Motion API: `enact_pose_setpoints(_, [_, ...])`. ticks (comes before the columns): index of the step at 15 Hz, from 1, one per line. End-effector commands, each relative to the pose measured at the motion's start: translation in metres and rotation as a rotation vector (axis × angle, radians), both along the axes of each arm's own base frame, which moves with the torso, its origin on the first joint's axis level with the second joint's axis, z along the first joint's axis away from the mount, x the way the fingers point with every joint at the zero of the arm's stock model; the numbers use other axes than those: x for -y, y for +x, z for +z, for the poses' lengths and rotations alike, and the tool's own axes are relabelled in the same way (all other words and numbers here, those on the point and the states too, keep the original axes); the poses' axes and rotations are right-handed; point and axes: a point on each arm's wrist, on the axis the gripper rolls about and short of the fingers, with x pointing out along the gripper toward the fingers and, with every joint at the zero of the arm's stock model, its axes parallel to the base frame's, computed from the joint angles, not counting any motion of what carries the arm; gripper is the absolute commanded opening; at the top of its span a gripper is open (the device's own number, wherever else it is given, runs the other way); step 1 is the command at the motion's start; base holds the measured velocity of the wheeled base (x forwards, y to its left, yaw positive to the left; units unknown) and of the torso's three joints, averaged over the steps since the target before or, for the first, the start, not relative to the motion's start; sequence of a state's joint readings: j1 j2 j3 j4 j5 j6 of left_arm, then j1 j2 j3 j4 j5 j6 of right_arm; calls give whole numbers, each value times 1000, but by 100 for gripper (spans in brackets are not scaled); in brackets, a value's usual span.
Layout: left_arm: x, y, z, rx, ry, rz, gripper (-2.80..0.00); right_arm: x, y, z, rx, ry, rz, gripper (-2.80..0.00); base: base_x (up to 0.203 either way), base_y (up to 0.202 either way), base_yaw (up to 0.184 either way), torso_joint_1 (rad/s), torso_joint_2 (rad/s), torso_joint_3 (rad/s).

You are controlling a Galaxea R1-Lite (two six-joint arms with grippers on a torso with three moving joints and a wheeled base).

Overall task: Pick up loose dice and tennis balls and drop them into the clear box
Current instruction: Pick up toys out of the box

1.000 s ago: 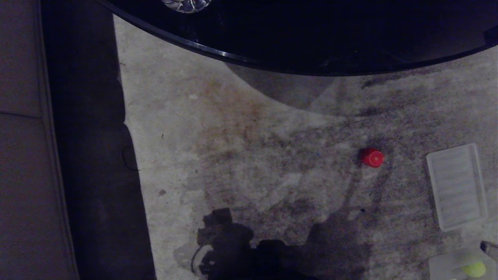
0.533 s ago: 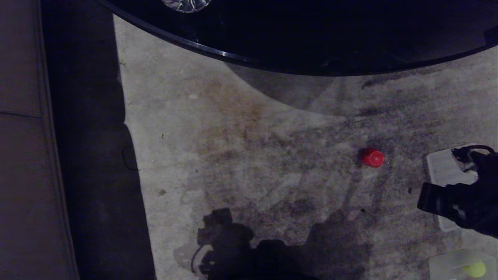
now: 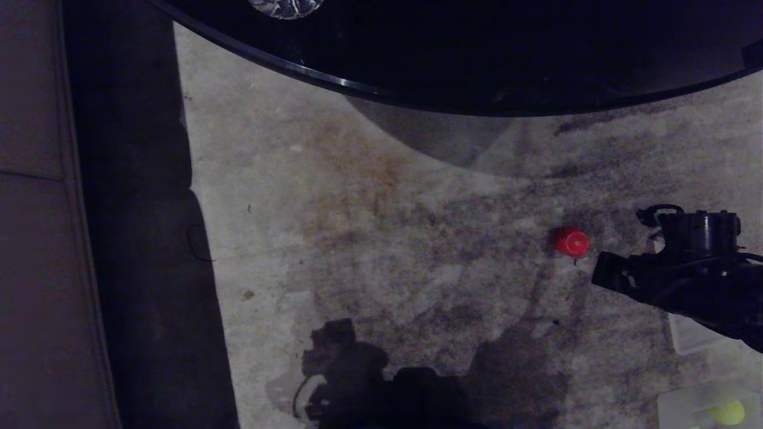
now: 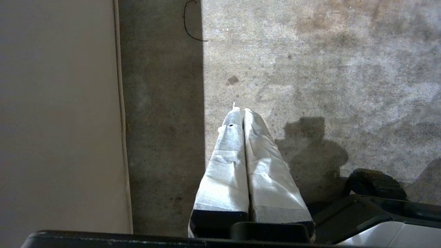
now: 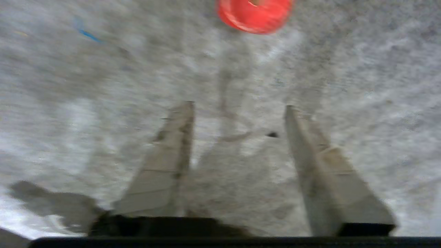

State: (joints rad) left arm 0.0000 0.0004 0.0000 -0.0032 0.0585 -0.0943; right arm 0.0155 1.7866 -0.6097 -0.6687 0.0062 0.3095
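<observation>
Left gripper [image 4: 241,113] parked by the sofa [image 4: 58,113] edge over the carpet [image 3: 369,238], fingers pressed together, holding nothing.

Red die [image 3: 570,241] sits loose on the carpet, right of middle, well short of the black table [image 3: 477,53] rim. Rounded cube, so no real long axis; one face tilts up toward the head camera, pips not readable.

Right gripper [image 5: 237,110] just beside the die, on its right, over the carpet; fingers apart, empty, aimed at the die, not yet around it.

Lid [image 3: 691,336] mostly hidden under the right arm.

Box [image 3: 673,405] at the carpet's near right corner, one ball [image 3: 726,412] inside.

Progress, as judged: one ball binned, red die next. Other dice and the second ball not in view, so the remainder cannot be told.
</observation>
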Motion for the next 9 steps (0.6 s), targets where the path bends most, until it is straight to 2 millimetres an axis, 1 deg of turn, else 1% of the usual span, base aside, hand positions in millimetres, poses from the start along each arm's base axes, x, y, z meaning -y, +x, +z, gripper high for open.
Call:
enact_pose_setpoints(1, [0, 0, 0, -3, -1, 1, -280, 2, 16, -14, -27, -7, -4, 0, 0, 0, 0, 0, 0, 0])
enact_pose_setpoints(2, [0, 0, 0, -1, -1, 1, -280, 3, 21, -13, 2, -6, -9, 0, 0, 0, 0, 0, 0, 0])
enact_pose_setpoints(5, [0, 0, 0, -1, -1, 1, -280, 6, 37, -25, 4, 7, -30, 0, 0, 0, 0, 0, 0, 0])
enact_pose_setpoints(7, [0, 0, 0, -1, -1, 1, -280, 8, 50, -29, 14, 29, -74, 0, 0, 0, 0, 0, 0, 0])
enact_pose_setpoints(9, [0, 0, 0, -2, -1, 1, -280, 9, 60, -34, 13, 13, -116, 0, 0, 0, 0, 0, 0, 0])
